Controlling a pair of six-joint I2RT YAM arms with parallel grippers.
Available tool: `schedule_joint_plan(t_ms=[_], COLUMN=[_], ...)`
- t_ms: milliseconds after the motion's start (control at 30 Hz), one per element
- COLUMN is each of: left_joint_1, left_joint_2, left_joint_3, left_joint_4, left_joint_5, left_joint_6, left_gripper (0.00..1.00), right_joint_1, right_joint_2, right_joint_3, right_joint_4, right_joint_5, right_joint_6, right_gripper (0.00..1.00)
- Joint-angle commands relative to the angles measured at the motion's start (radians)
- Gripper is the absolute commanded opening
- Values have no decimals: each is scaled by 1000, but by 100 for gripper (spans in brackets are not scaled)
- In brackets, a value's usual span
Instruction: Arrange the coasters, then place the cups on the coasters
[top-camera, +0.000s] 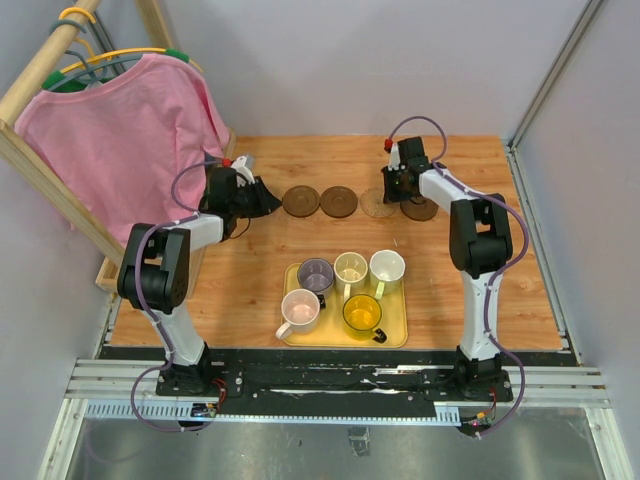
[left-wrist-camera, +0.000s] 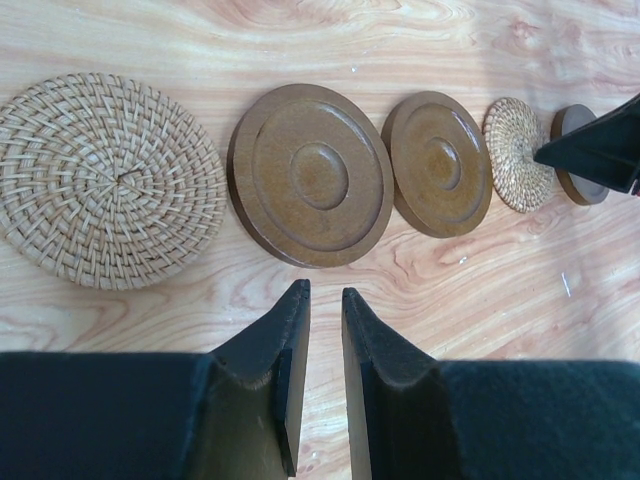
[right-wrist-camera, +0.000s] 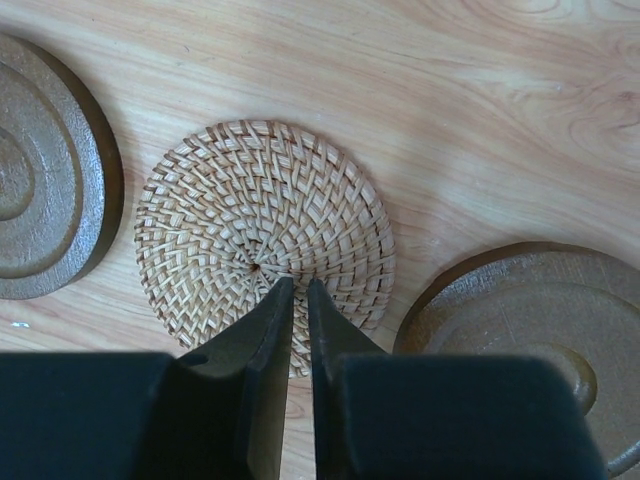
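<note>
Five coasters lie in a row across the far half of the table. In the left wrist view they run from a tan woven coaster (left-wrist-camera: 110, 180), past two dark brown ones (left-wrist-camera: 310, 175) (left-wrist-camera: 438, 163), to a second woven one (left-wrist-camera: 518, 155) and a last dark one (left-wrist-camera: 578, 160). My left gripper (left-wrist-camera: 325, 295) hovers near the first dark disc, its jaws narrowly open and empty. My right gripper (right-wrist-camera: 300, 285) is over the second woven coaster (right-wrist-camera: 262, 225), jaws almost together, gripping nothing. The cups stand on a yellow tray: purple (top-camera: 316, 274), cream (top-camera: 350, 268), whitish (top-camera: 387, 266), pink (top-camera: 300, 311), yellow (top-camera: 362, 313).
The yellow tray (top-camera: 332, 337) sits at the near middle of the table between the two arms. A pink shirt (top-camera: 120, 130) hangs on a wooden rack along the left edge, close behind my left arm. Grey walls close in the back and right sides.
</note>
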Motion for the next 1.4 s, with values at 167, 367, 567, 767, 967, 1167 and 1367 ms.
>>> schedule_joint_plan(t_ms=[167, 367, 567, 767, 967, 1167, 1367], left_joint_1=[-3, -2, -2, 0, 0, 0, 0], left_joint_2=[-21, 37, 127, 194, 225, 250, 228], left_joint_3=[41, 128, 221, 285, 315, 362, 350], left_joint_4=[-16, -71, -132, -202, -251, -342, -390], left_joint_5=[-57, -144, -208, -279, -299, -301, -303], left_joint_6=[71, 120, 171, 217, 227, 209, 176], left_gripper=[24, 24, 24, 23, 21, 21, 20], right_joint_1=[34, 62, 80, 84, 84, 84, 85], right_joint_2=[-63, -110, -195, -307, -384, -404, -400], right_joint_3=[103, 93, -8, -148, -259, -286, -290], right_joint_4=[-67, -69, -50, 13, 91, 112, 117], right_joint_5=[-23, -31, -1, 36, 103, 128, 118], right_joint_6=[-39, -29, -24, -21, -7, 7, 17], right_gripper=[21, 23, 23, 22, 15, 14, 14])
